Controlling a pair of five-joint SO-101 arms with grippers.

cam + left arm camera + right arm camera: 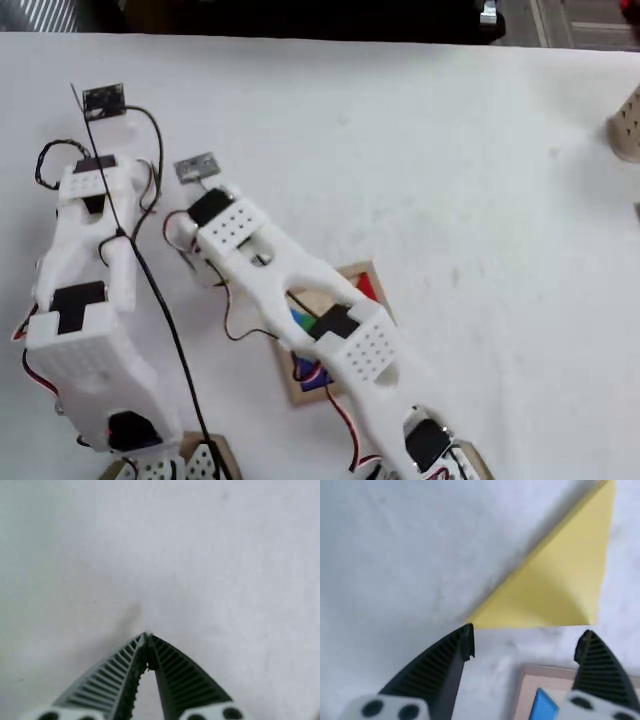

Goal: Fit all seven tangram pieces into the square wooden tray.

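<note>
**Yellow triangle outside the tray**

The triangle [560,585] lies flat on the table [450,150], just beside a corner of the tray [545,675]. The tray sits near the table's front edge and holds red [365,288] and blue [542,707] pieces. The right gripper [527,642] hangs wide open at the triangle's edge. The left gripper [147,640] is closed, empty.

The bench [450,150] is lying open from twelve through four o'clock, with a tan perforated block [628,125] standing at the far two o'clock edge. The right arm [300,290] is lying across the tray [362,275] near six o'clock, covering most of it from above. The left arm [85,260] and a black cable [160,300] are crowding the nine o'clock side, leaving a narrow lane between the arms. The right tool [526,639] is hanging with fingers parted, the yellow triangle [555,585] lying just ahead of them and a tray corner showing between them. The left tool [147,640], tips together, is facing bare bench
</note>
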